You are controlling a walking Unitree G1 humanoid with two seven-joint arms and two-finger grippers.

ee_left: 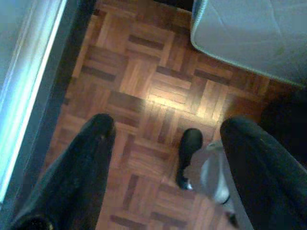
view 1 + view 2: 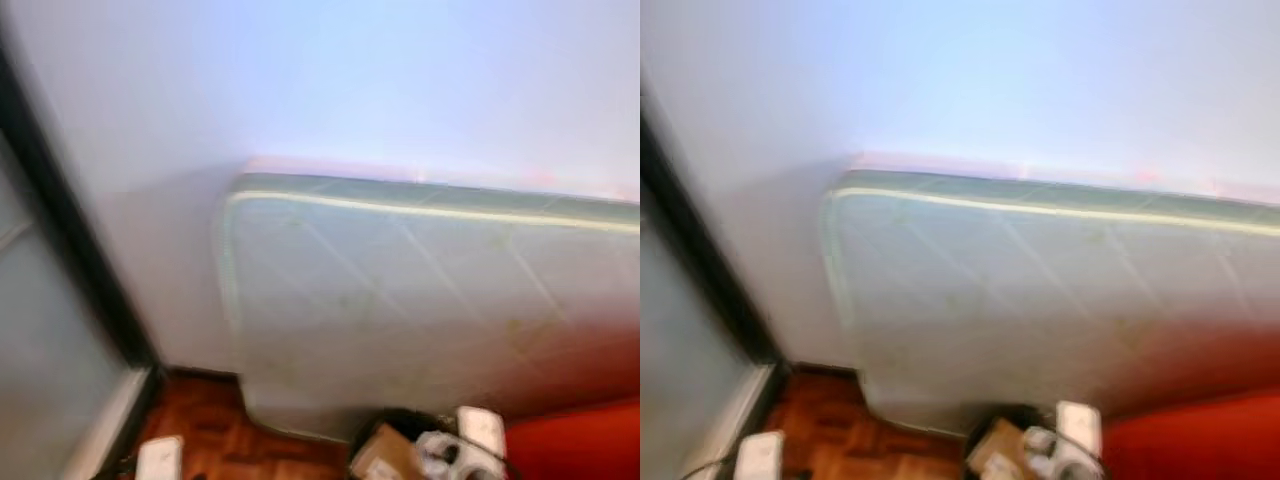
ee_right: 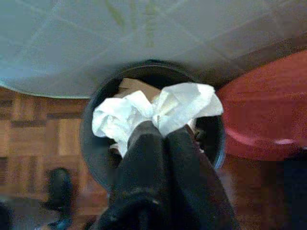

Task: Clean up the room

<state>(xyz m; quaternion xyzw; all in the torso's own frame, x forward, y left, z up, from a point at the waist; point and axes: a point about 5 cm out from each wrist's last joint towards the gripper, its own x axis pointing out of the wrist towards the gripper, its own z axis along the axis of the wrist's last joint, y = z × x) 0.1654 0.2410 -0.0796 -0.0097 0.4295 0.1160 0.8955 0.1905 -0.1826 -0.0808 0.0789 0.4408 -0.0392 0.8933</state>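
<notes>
- the right gripper (image 3: 160, 132) has its two black fingers pressed together on a crumpled white paper tissue (image 3: 158, 112), which bulges out on both sides of the fingertips.
- that tissue hangs directly above the round black waste bin (image 3: 93, 148); through the right wrist camera the bin's mouth lies straight ahead along the fingers, with a piece of brown cardboard (image 3: 134, 87) already inside.
- judged from this, the drop needs no sideways travel: the bin is under the wad, so parting the fingers should do, perhaps after a small dip.
- the right arm is the one at the bin; the left gripper (image 1: 165, 139) is off to the side over wooden parquet floor (image 1: 144, 81), its fingers spread wide and holding nothing.
- a pale grey quilted mattress (image 2: 420, 290) leans against the white wall (image 2: 330, 80), its lower edge just behind the bin, and a red rounded object (image 3: 264, 115) sits just beside the rim.
- the risk i'd guess at: the loose tissue could cling to a finger or catch the rim instead of falling in.
- a dark shoe-like shape (image 1: 188, 155) shows on the floor near the left gripper; too blurred to name.
</notes>
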